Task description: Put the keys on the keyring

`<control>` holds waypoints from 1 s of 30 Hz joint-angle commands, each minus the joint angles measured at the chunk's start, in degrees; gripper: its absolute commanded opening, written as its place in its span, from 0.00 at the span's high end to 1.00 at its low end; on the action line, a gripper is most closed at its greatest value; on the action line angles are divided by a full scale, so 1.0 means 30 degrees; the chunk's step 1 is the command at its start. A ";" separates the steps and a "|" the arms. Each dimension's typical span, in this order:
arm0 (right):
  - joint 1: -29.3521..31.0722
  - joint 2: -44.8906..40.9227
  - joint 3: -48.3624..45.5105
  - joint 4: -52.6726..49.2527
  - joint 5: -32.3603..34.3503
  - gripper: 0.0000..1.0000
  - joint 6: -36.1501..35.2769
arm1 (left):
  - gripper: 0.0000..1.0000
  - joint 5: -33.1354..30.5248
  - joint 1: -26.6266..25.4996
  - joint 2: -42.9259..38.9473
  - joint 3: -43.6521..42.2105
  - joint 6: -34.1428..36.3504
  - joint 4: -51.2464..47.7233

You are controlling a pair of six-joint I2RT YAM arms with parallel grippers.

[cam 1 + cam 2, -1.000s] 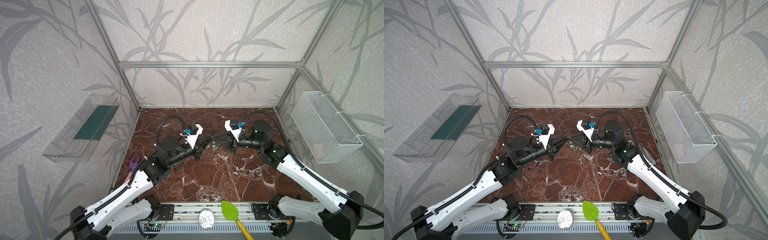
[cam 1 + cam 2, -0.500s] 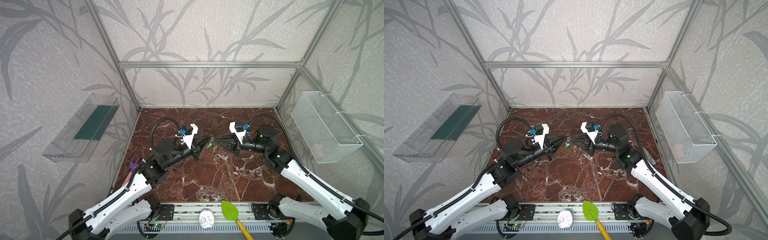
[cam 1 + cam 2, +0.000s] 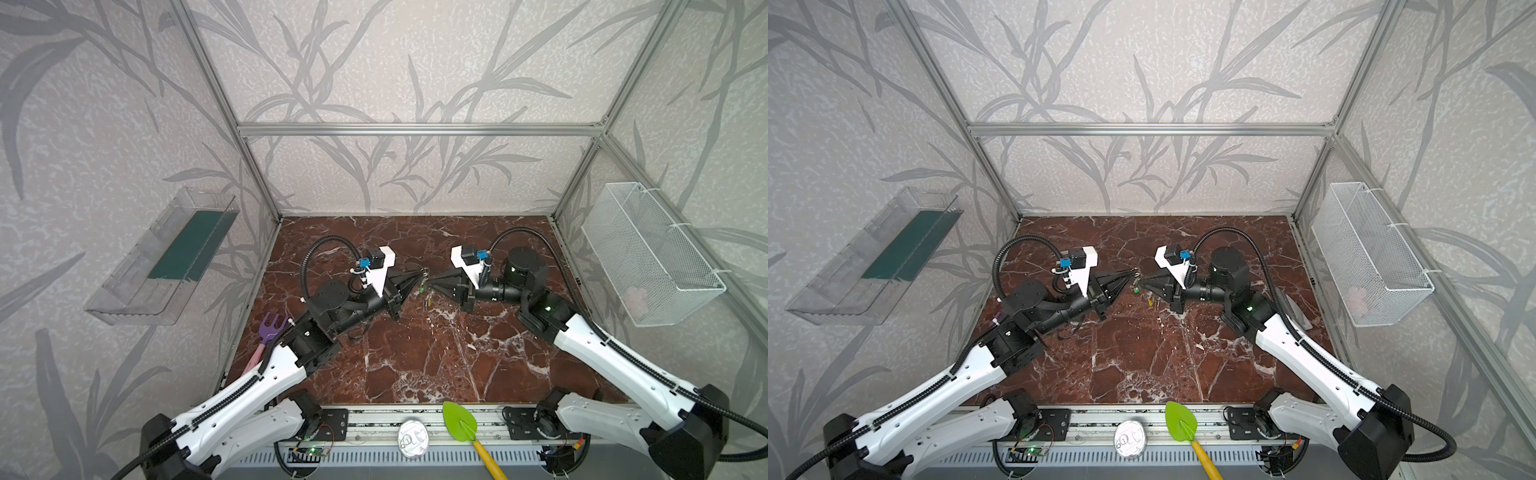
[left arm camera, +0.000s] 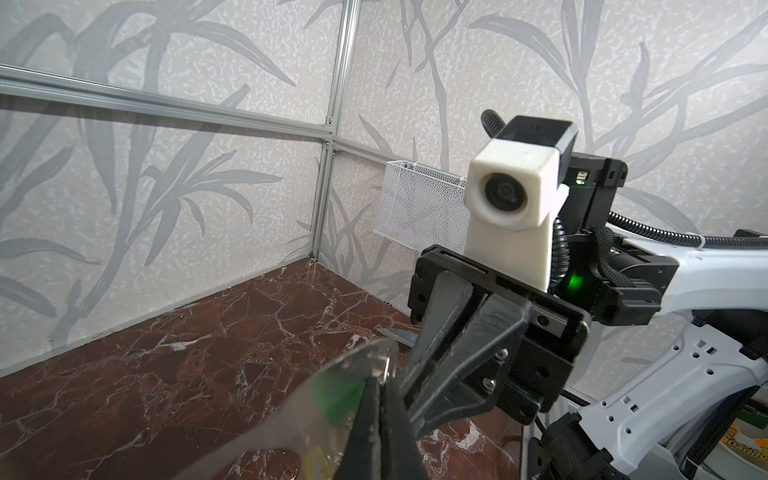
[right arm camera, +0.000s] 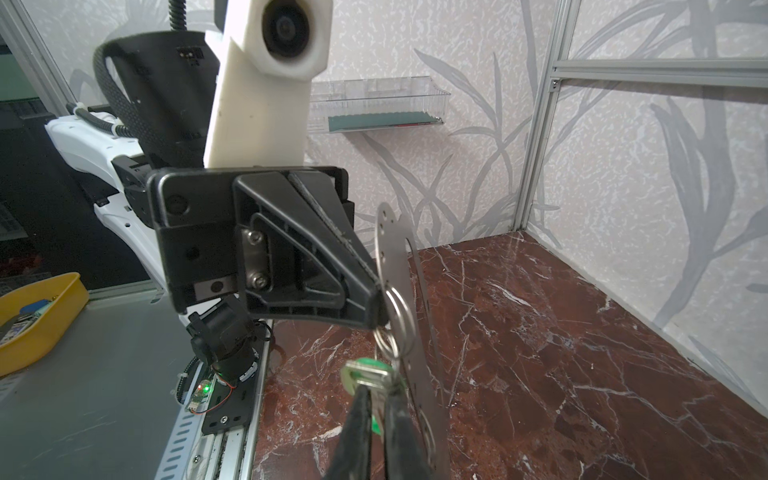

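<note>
Two arms stand here, the left arm [image 3: 257,382] and the right arm [image 3: 615,365]. Two keys: a green-tagged key [image 3: 1136,291] and a yellow-tagged key [image 3: 1150,302]. One keyring [image 5: 395,249], one purple fork [image 3: 272,328], one green spade [image 3: 459,419], one clear tray [image 3: 166,257], one wire basket [image 3: 648,253].

Both top views give us bright, even light; the arms cast only soft, faint shadows on the glossy surface [image 3: 415,361]. In the left wrist view a frame bar [image 4: 166,109] drops its shadow just below itself, so we read the light as coming from above. There the keyring [image 4: 282,419] and left fingers [image 4: 374,432] smear out of focus. In the right wrist view the right fingers [image 5: 357,432] blur, while the green-tagged key [image 5: 365,374] stays fairly crisp.
</note>
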 commanded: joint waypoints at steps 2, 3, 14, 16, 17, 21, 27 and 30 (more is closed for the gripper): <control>0.0149 -0.0103 0.0805 0.0444 -0.0809 0.96 0.0062 | 1.00 -0.0267 -0.0092 0.0038 -0.0137 -0.0200 0.0995; 0.0177 -0.0118 0.0784 0.0441 -0.0867 0.97 0.0095 | 1.00 -0.0305 -0.0095 0.0048 -0.0183 -0.0185 0.1061; 0.0179 -0.0001 0.0836 0.0606 -0.0115 0.80 0.0302 | 1.00 -0.0029 -0.0090 -0.0064 -0.0582 -0.0244 0.1537; 0.0187 -0.0145 0.0809 0.0537 0.0177 0.80 0.0232 | 1.00 -0.0078 -0.0090 -0.0246 -0.0729 -0.0244 0.1600; 0.0179 -0.0288 0.0780 0.0529 0.0382 0.79 0.0215 | 1.00 -0.0179 -0.0088 -0.0363 -0.0831 -0.0225 0.1624; 0.0179 -0.0826 0.0592 0.0588 0.0819 0.79 0.0286 | 1.00 -0.0342 -0.0103 -0.0735 -0.1030 -0.0010 0.1603; 0.0179 -0.0751 0.0944 0.0446 0.0634 0.78 0.0365 | 1.00 0.0584 -0.0088 -0.0514 -0.1114 0.0082 0.1821; 0.0180 -0.0510 0.1108 0.0341 0.0399 0.78 0.0382 | 1.00 0.0856 -0.0100 -0.0481 -0.1163 0.0046 0.1991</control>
